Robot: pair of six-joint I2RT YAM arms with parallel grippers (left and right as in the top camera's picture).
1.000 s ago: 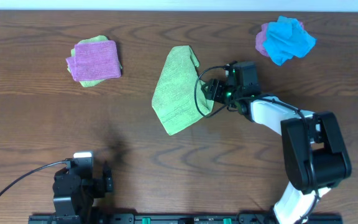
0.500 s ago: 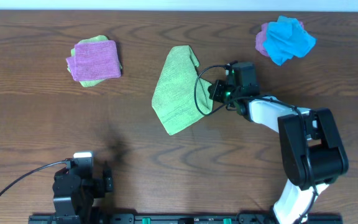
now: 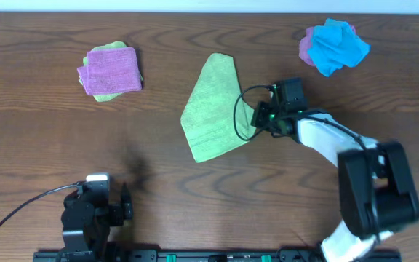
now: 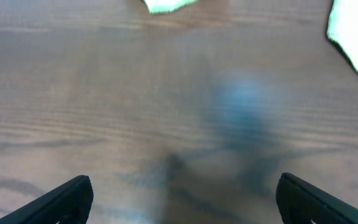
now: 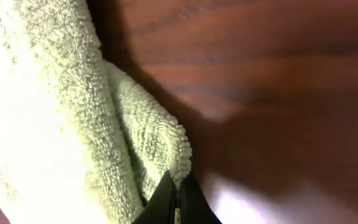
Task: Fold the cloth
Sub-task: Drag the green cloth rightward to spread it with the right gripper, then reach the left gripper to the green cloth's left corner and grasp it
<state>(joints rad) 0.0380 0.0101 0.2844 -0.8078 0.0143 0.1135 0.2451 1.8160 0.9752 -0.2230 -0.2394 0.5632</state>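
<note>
- Light green terry cloth (image 3: 213, 109), nubby loops plain in the right wrist view (image 5: 55, 112).
- Lies mid-counter (image 3: 49, 145), mostly flat, long and irregular: narrow at the far end, broader toward the near corner.
- Doubled over along the right side, one layer on another.
- Pinched at the right edge between the closed tips of the right hand (image 3: 259, 116), bunched into a small fold there.

Desk surface: a dark brown wood-grain desk (image 3: 35, 138) is seen filling nearly the whole overhead view, its grain running left to right.
Far edge: a narrow pale strip (image 3: 209, 6) is shown beyond the desk; whether it is wall or floor cannot be told.
Light: a soft shadow (image 3: 138, 175) is cast on the desk at front left; a pale glare patch (image 5: 260, 199) is seen on the wood in the right wrist view.
Left wrist view: the wood is rendered blurred.
</note>
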